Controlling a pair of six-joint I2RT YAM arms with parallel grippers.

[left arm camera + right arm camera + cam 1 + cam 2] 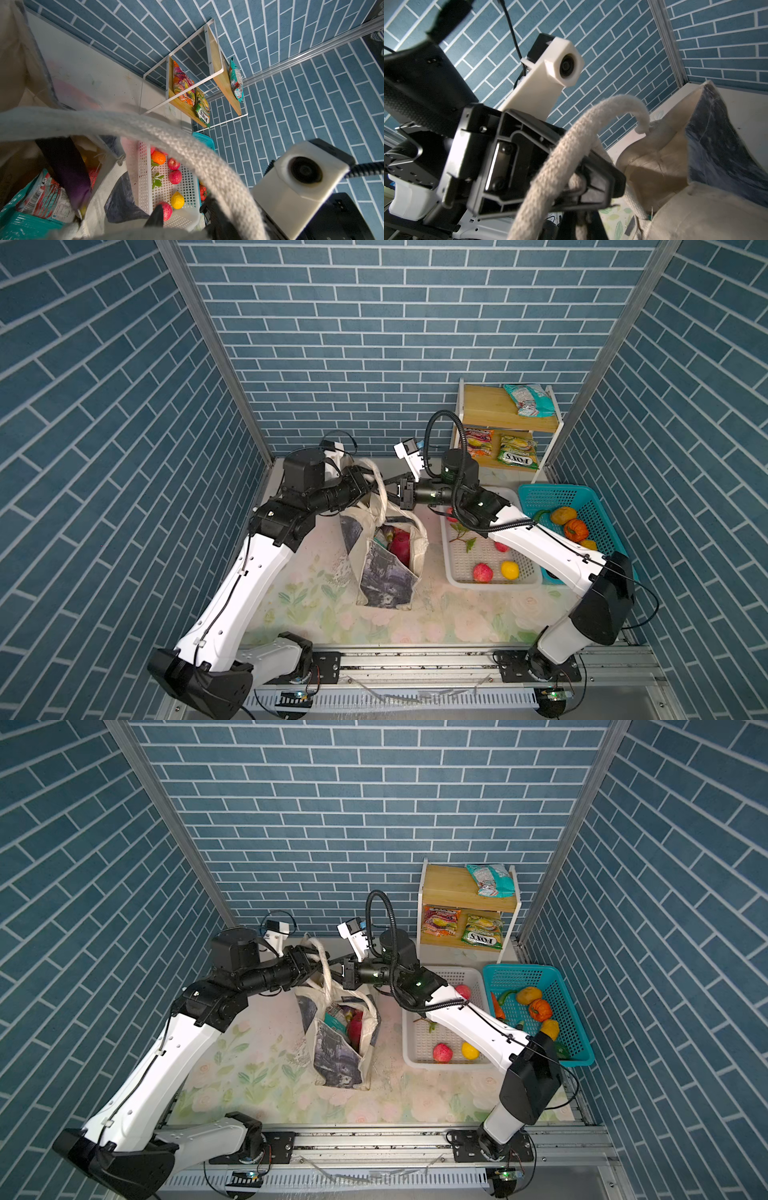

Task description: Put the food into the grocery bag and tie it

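My left pincer (602, 185) stands half-closed with a strand of the rope handle (571, 135) lying between its jaws. Whether it truly bites the rope I cannot tell. My right pincer (388, 484) is clenched tight, almost tip to tip with the left. I cannot make out whether it has any strand caught in it.

The nearest danger is right here. The two pincers and the wrist camera (301, 176) on my right arm are crowded together, so a careless crossing move could knock one against the other. The handle also loops over my left pincer's body. If I pull away, I judge it could snag and drag the rope with me instead of forming a knot. If the hold is loose, the rope may slide out and the tie come to nothing.

Just below stands the grocery bag (386, 576), upright on the worktop (332, 614) with its mouth gaping. A dragon fruit (401, 545) and a teal packet (47, 193) sit inside. A hard sideways tug on the handles could tip the soft bag and spill them.

Further out, an apple (482, 572) and a yellow fruit (510, 569) lie in the white basket (457, 572). More produce sits in the teal basket (540, 493), and packets rest on the shelf (486, 406). Tying now might shut the bag with that food left outside.
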